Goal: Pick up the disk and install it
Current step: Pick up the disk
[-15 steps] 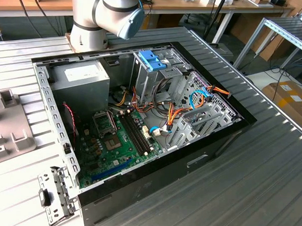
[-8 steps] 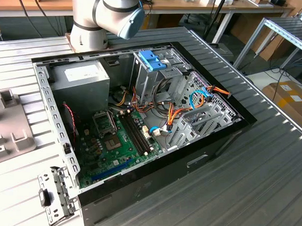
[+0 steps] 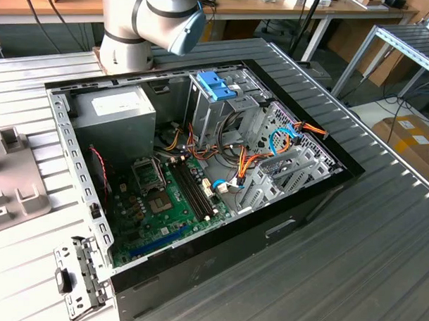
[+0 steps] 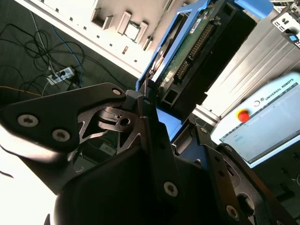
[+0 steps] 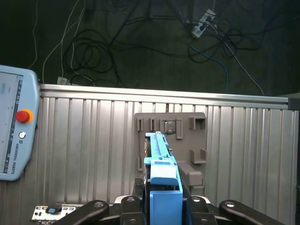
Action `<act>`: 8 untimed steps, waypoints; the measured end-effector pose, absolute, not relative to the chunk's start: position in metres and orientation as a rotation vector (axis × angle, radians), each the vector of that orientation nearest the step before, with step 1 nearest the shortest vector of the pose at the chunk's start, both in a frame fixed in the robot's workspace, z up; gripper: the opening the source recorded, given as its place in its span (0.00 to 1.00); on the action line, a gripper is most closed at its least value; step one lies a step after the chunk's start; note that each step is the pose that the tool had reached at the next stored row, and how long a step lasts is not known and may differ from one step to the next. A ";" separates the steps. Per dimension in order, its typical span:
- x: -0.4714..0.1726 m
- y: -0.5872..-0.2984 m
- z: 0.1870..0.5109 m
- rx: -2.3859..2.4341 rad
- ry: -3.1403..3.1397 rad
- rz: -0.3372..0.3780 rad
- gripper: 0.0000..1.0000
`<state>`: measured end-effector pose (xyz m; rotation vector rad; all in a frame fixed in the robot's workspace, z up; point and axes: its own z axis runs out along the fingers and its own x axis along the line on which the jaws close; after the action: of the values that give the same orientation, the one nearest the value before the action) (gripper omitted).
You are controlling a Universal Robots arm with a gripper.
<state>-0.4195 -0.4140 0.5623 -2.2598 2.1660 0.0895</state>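
The disk (image 5: 161, 173) clamped in my gripper (image 5: 164, 208) hangs over the ribbed table (image 5: 84, 140), with the fixture plate's (image 5: 187, 136) upright tabs below. In the case (image 3: 297, 213), the power supply box (image 3: 117, 118) fills the far corner on the exterior view's left. Loose cables (image 3: 260, 158) crowd the drive cage (image 3: 223, 108). The room above the motherboard (image 3: 164, 201) is open.

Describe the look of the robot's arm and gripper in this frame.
The arm is built of rounded silver-grey segments, with a pale blue cap on one joint. The gripper is matt black: flat, angular linkage plates joined by round silver screw heads, seen in both wrist views.
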 end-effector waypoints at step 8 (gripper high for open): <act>-0.419 -0.424 0.562 -2.260 2.166 0.090 0.37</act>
<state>-0.4193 -0.4241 0.5618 -2.2599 2.1660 0.0895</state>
